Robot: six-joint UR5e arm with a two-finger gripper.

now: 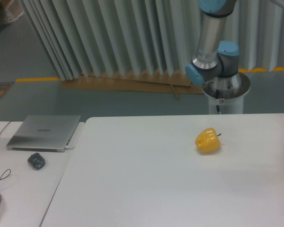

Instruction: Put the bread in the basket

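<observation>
A yellow pepper (208,141) is seen lying on the white table (146,184). To the left, a mouse (36,161) and closed laptop (44,132) are noted. The arm's base (220,82) stands behind. Gripper, bread and basket are outside view; grip state cannot be determined.

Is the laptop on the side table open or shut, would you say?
Shut: the silver laptop lies flat with its lid down, no screen showing.

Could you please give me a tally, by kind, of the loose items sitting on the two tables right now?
Yellow bell pepper: 1
Laptop, closed: 1
Computer mouse: 1
Black item at the left edge: 1
Brown item at the left edge: 1
Total: at least 5
Neither the bread nor a basket can be made out in this view.
</observation>
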